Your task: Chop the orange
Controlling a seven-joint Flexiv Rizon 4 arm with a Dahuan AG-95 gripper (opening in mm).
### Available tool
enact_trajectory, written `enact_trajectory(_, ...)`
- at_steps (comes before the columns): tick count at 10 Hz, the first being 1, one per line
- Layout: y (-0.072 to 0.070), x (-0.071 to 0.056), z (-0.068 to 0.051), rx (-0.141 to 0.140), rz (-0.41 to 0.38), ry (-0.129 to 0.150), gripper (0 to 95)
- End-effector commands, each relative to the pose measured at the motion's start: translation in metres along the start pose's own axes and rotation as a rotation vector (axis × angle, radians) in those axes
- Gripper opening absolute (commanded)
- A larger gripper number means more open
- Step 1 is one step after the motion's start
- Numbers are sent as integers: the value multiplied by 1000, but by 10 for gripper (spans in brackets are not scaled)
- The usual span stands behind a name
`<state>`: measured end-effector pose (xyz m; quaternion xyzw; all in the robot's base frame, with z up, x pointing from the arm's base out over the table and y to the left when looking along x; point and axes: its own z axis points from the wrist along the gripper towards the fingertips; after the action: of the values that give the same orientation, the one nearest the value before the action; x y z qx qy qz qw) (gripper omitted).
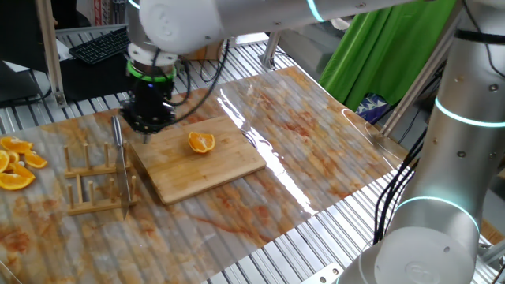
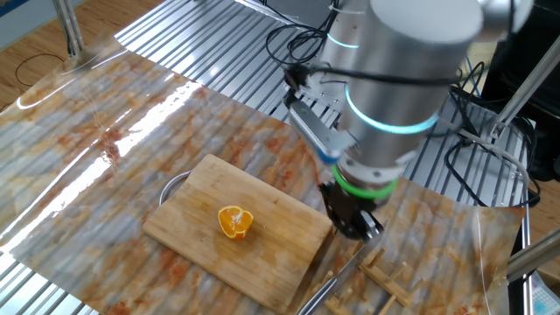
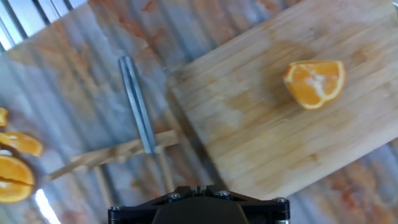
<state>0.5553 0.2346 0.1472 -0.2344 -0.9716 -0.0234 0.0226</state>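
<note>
Orange on board, jaws unseen

Far left of one fixed view: heap of orange slices (image 1: 16,164). Next, wooden rack (image 1: 95,180) bearing knife (image 1: 121,162). Above board's left corner: gripper (image 1: 148,126), jaw state impossible to tell. Centre: orange (image 1: 201,143) cut face up on cutting board (image 1: 207,166), apart from gripper.

Arm reaches in from above, silver-white links with cyan light rings at the joints. Wrist points straight down; a green ring sits just above the black gripper (image 1: 148,120). In the other fixed view the gripper (image 2: 354,226) hangs over the table, fingertips well clear of the surface. Finger spacing not readable in either fixed view. Hand view shows only the black gripper body at the bottom edge; fingers out of frame. Nothing visibly held.
</note>
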Motion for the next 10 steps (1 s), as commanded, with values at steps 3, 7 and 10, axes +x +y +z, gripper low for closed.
enact_trajectory(3, 13, 2, 11, -6, 16, -7, 190)
enact_trajectory(7, 25, 1, 23, -14, 28, -5, 190)
enact_trajectory(10, 28, -1, 36, -19, 25, -9, 190)
